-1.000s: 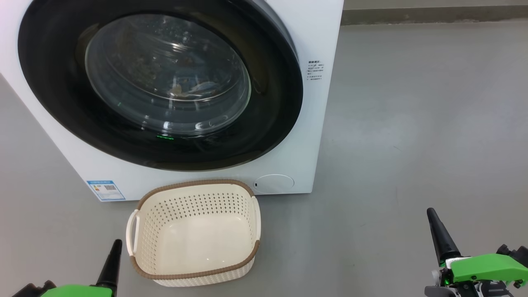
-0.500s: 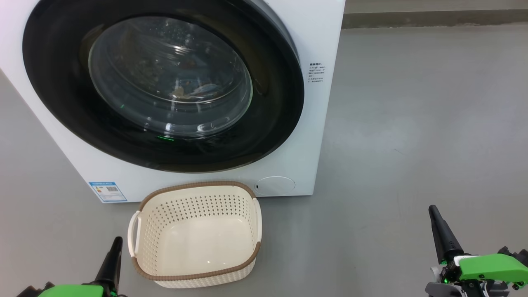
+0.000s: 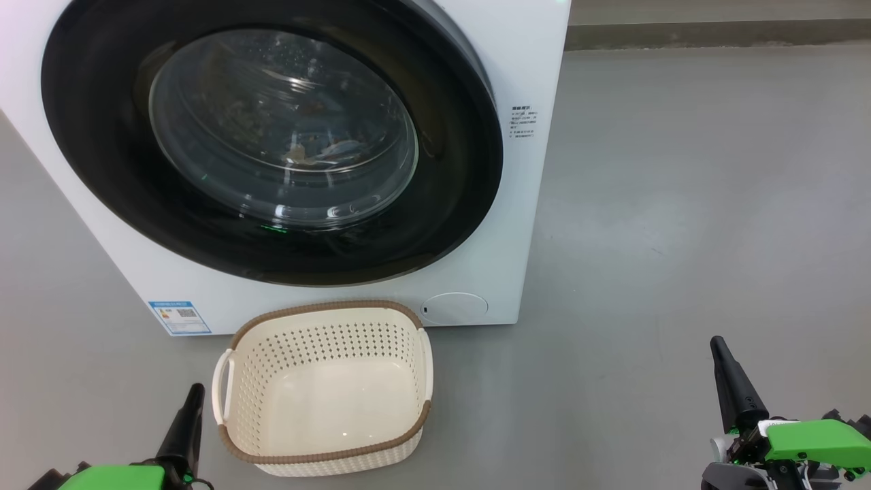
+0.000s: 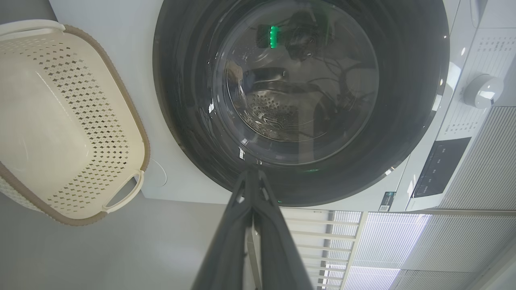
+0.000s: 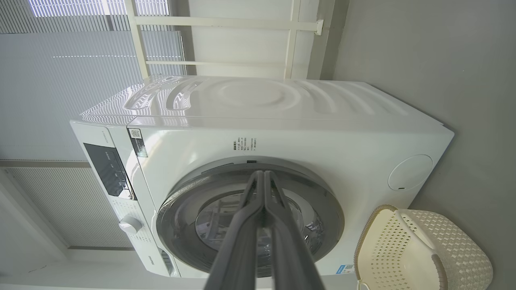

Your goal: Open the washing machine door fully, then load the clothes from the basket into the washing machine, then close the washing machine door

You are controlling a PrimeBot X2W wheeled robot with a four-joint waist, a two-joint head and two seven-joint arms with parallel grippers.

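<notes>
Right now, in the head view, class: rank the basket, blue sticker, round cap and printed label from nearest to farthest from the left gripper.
1. basket, just right of the left gripper.
2. blue sticker, low left on the washing machine.
3. round cap, low right.
4. printed label, upper right.

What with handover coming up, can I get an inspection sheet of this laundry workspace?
Surface: grey floor, smooth.
Job's things: washing machine with washing machine door shut; basket empty, on the floor before it; blue-orange patch behind the glass, likely the clothes.
Clutter: nothing seen.
End effectors: left end effector and right end effector shut, holding nothing, low on either side of the basket.
Cables: nothing seen.
Surroundings: window blinds by the machine.
</notes>
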